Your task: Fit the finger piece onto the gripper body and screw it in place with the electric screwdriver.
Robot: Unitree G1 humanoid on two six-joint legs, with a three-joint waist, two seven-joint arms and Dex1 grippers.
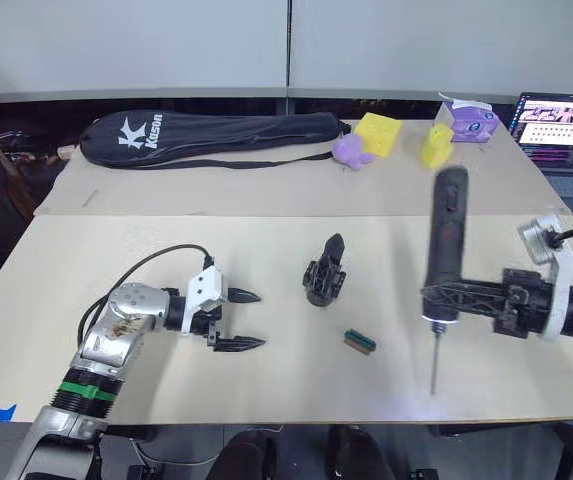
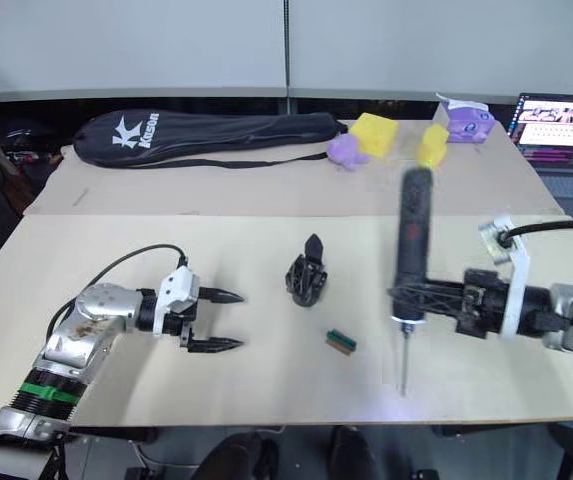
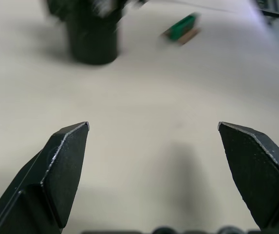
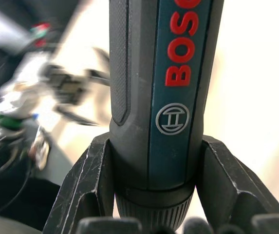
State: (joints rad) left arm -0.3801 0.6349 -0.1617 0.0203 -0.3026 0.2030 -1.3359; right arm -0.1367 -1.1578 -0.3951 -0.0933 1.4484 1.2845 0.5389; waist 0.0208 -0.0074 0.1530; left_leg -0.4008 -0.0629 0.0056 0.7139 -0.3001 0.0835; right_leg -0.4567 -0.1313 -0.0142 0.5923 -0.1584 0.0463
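Note:
The gripper body [image 1: 322, 276] stands near the middle of the table [image 1: 166, 245], with one pointed black finger rising from it. The finger piece as a loose part is out of view. My left gripper [image 1: 258, 320] is open and empty, low over the table to the left of the body, its fingers [image 3: 66, 161] pointing toward it. My right gripper [image 1: 444, 298] is shut on the electric screwdriver [image 1: 448, 235]. The tool is held upright to the right of the body, its thin bit [image 1: 433, 365] pointing down near the table's front edge. Its blue label with red lettering [image 4: 178, 63] faces the right wrist camera.
A small green block [image 1: 360, 342] lies between the body and the screwdriver bit. On the far table are a black racket bag [image 1: 206, 135], a purple toy [image 1: 351, 150], yellow sponges [image 1: 378, 133], a purple box [image 1: 469, 120] and an open laptop [image 1: 556, 125].

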